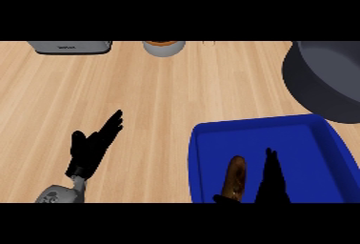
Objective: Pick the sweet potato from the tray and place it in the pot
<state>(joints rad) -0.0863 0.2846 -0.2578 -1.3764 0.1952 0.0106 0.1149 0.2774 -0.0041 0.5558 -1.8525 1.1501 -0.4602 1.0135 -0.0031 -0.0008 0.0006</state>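
The brown, elongated sweet potato lies lengthwise on the floor of the shallow blue plastic tray, in its near left part, not yet lifted. The tray sits on the pale wooden worktop, with the large dark grey pot just past its far right corner, a short carry away, I judge. The black right hand comes in over the tray's near edge just beside the potato on its right; its fingers are straight and hold nothing, placed, it seems, to close round the potato from the side. The black left hand rests open on the left of the worktop, well apart from the tray, holding nothing and clear of the route to the pot. At the far edge stand a grey box-shaped appliance and a small grey cup-like vessel, both away from the work.
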